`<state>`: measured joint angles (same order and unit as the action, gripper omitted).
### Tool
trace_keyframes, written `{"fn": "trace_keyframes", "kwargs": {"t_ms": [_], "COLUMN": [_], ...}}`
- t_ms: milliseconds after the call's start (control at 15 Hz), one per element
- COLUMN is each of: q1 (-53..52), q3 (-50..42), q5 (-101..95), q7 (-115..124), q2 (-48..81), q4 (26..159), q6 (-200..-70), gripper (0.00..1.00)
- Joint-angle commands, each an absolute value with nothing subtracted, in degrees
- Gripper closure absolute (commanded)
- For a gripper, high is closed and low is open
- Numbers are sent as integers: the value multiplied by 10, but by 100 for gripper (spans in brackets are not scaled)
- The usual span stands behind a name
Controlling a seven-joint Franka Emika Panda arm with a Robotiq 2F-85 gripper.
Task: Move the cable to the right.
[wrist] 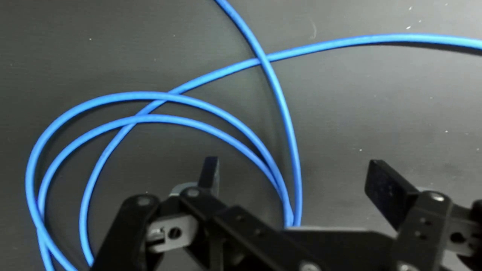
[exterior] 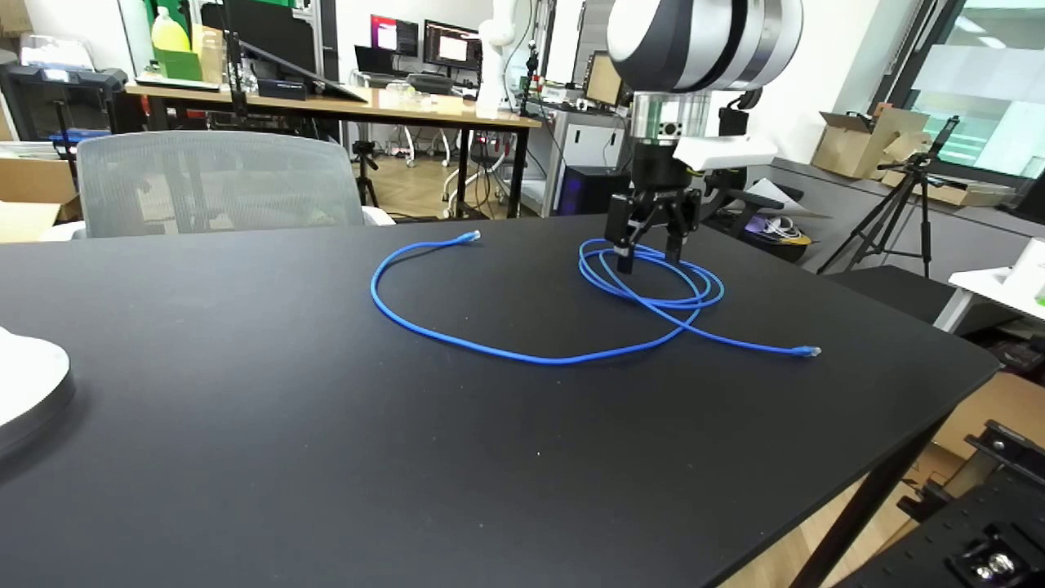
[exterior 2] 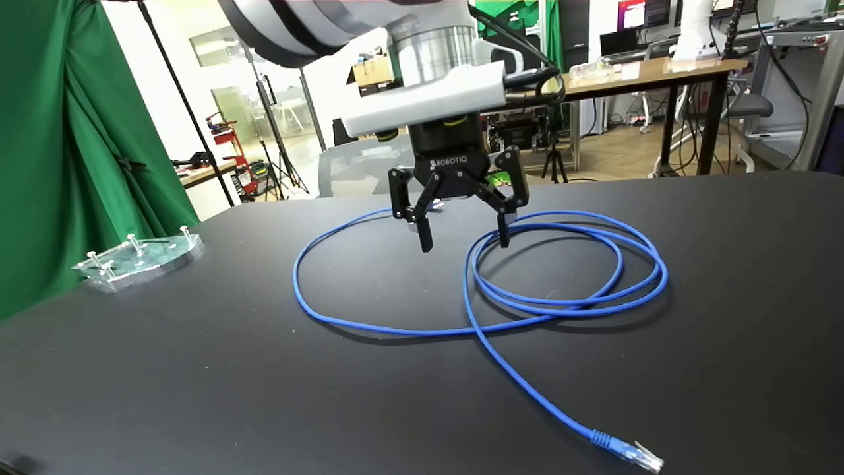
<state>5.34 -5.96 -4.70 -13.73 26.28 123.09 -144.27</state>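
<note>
The blue cable (exterior: 563,360) lies on the black tabletop in both exterior views (exterior 2: 409,332). Its coiled loops lie at one side, and a long strand curves away to a far connector end (exterior: 469,237). The near connector end (exterior 2: 645,456) points toward the camera. My gripper (exterior: 649,258) is open and empty, above the edge of the coil; it also shows in an exterior view (exterior 2: 465,245). In the wrist view, bunched strands of the cable (wrist: 279,94) run between the open fingers (wrist: 292,165), apart from both. The gripper body hides part of the coil there.
A clear plate with upright bolts (exterior 2: 142,260) rests on the table in an exterior view. A white rounded object (exterior: 31,384) stands at the table's left in an exterior view. A grey mesh chair (exterior: 220,184) stands behind the table's far edge.
</note>
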Motion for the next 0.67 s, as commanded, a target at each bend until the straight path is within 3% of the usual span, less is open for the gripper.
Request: {"fn": "trace_keyframes", "kwargs": {"t_ms": [0,267,600], "q1": [41,31,25], "q3": [-64,-65,-63], "q5": [-81,-102,-108], "q7": [-100,-89,-86], "q2": [286,309,338], "q4": [1197,1171,1144], "q6": [-1436,-1431,-1427], "gripper": [15,49,83]}}
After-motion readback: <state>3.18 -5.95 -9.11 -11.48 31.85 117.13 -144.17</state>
